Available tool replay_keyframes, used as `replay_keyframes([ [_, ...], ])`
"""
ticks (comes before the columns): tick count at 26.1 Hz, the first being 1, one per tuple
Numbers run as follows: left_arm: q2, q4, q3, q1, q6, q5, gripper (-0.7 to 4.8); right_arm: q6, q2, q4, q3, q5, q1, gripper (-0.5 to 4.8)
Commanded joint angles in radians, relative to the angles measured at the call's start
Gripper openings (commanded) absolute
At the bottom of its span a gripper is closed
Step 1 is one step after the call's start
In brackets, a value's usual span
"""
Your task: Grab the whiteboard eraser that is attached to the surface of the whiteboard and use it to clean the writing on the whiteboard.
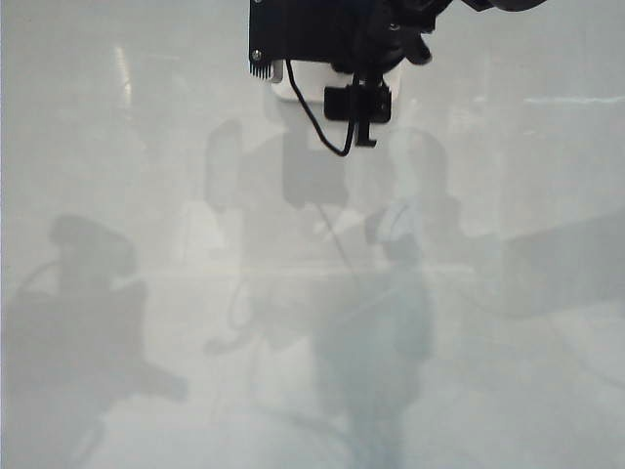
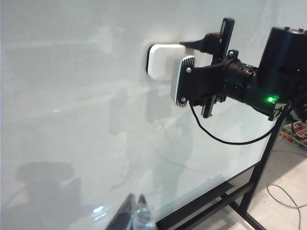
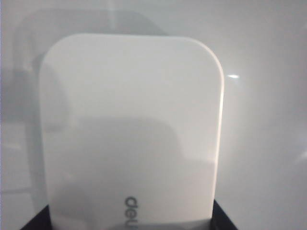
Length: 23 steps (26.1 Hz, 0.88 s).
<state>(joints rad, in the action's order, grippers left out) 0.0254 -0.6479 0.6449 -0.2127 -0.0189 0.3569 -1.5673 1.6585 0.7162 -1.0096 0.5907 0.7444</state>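
The white whiteboard eraser [image 3: 129, 124] lies flat on the glossy whiteboard [image 1: 146, 195] near its upper middle. My right gripper [image 2: 186, 61] is shut on it, one finger against one long side and the other finger on the opposite side. In the exterior view only a sliver of the eraser [image 1: 281, 91] shows under the black right gripper [image 1: 322, 73]. In the right wrist view the right gripper [image 3: 132, 225] shows as dark jaws at both near corners of the eraser. My left gripper [image 2: 135, 199] hovers off the board, fingers together and empty. No writing shows on the board in any view.
Soft grey shadows of both arms spread over the lower board [image 1: 88, 322]. The board's black stand [image 2: 249, 191] runs along its lower edge. Beyond it lie a floor with a loose cable [image 2: 283, 196] and a colourful item [image 2: 297, 132].
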Motion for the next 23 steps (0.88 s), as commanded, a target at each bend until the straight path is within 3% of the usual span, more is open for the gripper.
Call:
replay_keyframes([
  [1,-0.001,0.013,0.001,0.004,0.004,0.003,-0.05,0.109,0.034,-0.065,-0.003,-0.033,0.002,2.00],
  [16,0.000,0.013,0.001,0.006,0.004,0.003,-0.05,0.188,0.210,-0.069,-0.002,-0.026,0.012,2.00],
  [21,0.000,0.013,0.001,0.006,0.004,0.003,-0.05,0.133,0.190,0.000,-0.002,0.147,0.026,2.01],
  [23,0.000,0.013,0.001,0.006,0.004,0.003,-0.05,0.116,0.140,0.006,-0.002,0.153,0.022,2.01],
])
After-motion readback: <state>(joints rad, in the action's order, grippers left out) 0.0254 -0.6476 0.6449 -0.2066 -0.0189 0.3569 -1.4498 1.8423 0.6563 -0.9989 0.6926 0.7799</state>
